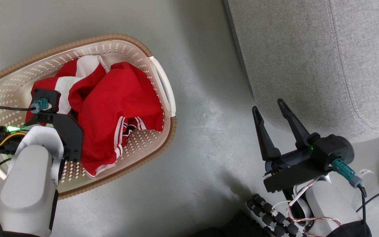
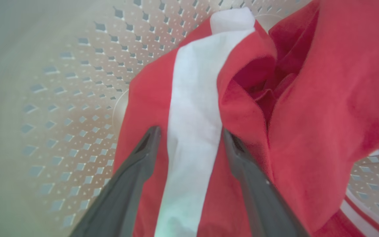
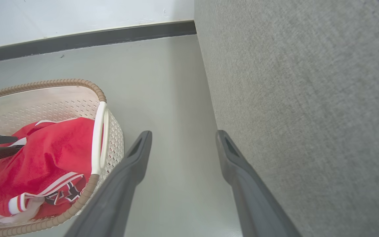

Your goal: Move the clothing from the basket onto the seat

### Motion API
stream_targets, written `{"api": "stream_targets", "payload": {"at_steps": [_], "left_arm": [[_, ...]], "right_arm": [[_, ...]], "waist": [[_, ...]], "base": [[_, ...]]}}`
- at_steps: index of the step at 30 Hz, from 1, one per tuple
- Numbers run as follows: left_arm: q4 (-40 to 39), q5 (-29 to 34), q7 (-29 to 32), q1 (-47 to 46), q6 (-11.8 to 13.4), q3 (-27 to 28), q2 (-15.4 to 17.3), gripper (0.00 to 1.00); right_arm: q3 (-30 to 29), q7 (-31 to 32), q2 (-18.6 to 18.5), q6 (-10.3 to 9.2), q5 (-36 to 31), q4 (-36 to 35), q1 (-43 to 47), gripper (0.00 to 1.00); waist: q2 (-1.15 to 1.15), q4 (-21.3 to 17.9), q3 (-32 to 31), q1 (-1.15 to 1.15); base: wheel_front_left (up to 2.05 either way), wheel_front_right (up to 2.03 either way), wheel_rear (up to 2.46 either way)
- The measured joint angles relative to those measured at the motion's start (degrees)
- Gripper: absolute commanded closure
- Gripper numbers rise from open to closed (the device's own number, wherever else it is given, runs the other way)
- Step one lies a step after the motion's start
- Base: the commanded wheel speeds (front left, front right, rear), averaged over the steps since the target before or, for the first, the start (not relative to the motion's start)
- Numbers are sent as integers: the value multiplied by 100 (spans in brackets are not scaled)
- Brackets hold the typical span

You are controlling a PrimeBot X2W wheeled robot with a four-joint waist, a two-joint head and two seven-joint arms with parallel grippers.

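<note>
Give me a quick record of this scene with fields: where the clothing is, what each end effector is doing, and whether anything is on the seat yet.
clothing: red with white stripes, bunched inside the basket
basket: on the floor, left of the seat
seat: grey, no clothing on the part in view
left end effector: open, down in the basket, fingers either side of a white stripe
right end effector: open, holding nothing, above the floor beside the seat
task status: clothing not yet on the seat
</note>
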Motion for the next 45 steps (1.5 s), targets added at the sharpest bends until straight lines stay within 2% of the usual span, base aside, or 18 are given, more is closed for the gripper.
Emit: {"api": "stream_targets", "payload": {"at_steps": [1,2,5,6,7,9,10,11,15,21,26,33,38,45], "left_arm": [[10,-4,0,-2,0,3,-4,0],[18,-11,2,-2,0,13,-1,13],[48,-12,20,-6,-1,26,9,27],[64,-12,26,-9,-1,26,11,36],[89,-12,27,-10,-1,23,2,51],[116,-12,27,-11,-3,22,0,65],[125,-12,26,-13,-7,22,0,92],[132,-12,26,-18,-7,20,1,100],[187,-25,0,-67,-57,24,-10,100],[193,-323,-300,-70,-110,80,-320,100],[197,-470,-659,-16,-209,187,-444,100],[198,-695,-1178,265,-358,198,-717,100],[164,-742,-1550,464,-456,172,-797,100],[80,-957,-1996,724,-512,91,-1006,100]], "right_arm": [[19,0,1,-8,24,-7,0,0],[46,0,0,-11,38,-27,-1,0],[81,0,4,-16,65,-59,-7,0],[78,0,4,-33,65,-64,-7,0],[73,0,4,-34,65,-64,-7,0],[63,0,4,-35,65,-64,-7,0],[59,0,4,-35,65,-65,-6,0],[54,0,4,-35,65,-66,-6,0],[-9,0,9,-53,64,-66,-6,0],[-233,0,9,-52,57,-16,-6,0],[-405,0,9,-52,48,59,-47,0],[-682,-1,-114,-43,-4,229,-72,0],[-844,0,-211,-25,-4,319,46,0],[-962,0,-301,25,-53,417,343,0]], "waist": [[0,-10,6,0],[0,-20,16,0],[0,-58,55,0],[0,-70,70,0],[0,-82,82,0],[0,-99,95,0],[0,-104,100,0],[0,-109,105,0],[-1,-111,108,0],[0,-8,-11,0],[0,134,-217,0],[-1,400,-637,0],[-1,629,-993,0],[-1,972,-1539,0]], "base": [[0,0,0],[0,0,0],[0,0,0],[0,0,0],[0,0,0],[0,0,0],[0,0,0],[0,0,0],[0,0,0],[0,0,0],[0,0,0],[0,0,0],[0,0,0],[0,0,0]]}}
